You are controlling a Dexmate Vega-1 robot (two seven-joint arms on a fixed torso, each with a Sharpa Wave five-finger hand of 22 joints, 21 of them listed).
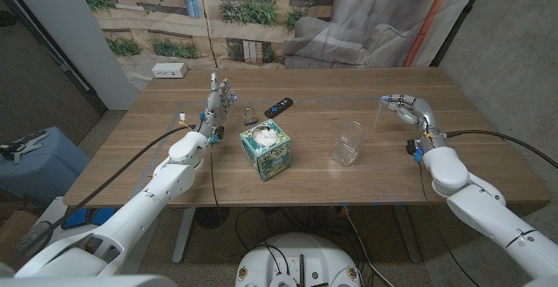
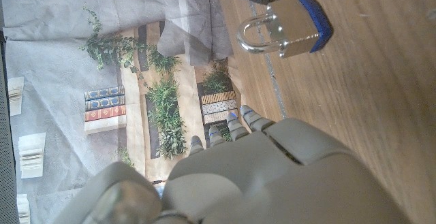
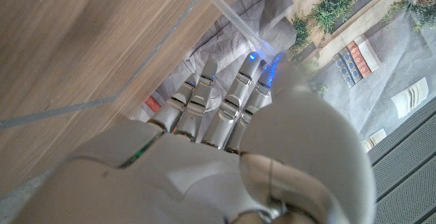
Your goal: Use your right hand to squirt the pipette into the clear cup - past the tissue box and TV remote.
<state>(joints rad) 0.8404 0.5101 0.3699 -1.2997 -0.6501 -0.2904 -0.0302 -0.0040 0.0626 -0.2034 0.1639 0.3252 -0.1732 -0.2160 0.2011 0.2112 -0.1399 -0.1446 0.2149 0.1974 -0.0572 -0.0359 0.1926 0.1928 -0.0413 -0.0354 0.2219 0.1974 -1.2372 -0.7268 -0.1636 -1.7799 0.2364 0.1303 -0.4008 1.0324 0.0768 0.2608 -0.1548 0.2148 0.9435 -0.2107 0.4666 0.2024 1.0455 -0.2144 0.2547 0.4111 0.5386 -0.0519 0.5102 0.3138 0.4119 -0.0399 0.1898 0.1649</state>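
Wooden table [image 1: 471,160] backed by a printed plant-and-wall curtain. Nearest, right hand [image 1: 410,109] raised over the table's right side, fingers curled round the pipette [image 3: 228,9], thin clear stem angling out past the fingertips toward the cup side. Clear cup [image 1: 348,142] upright, inward of that hand and a little nearer the robot, bare wood between: an unobstructed sweep. Beyond the cup, tissue box [image 1: 266,146], then TV remote [image 1: 279,105] and a padlock [image 1: 251,116]. Farthest, left hand [image 1: 218,102] upright, holding nothing, fingers extended. Table's right edge close outside the working hand.
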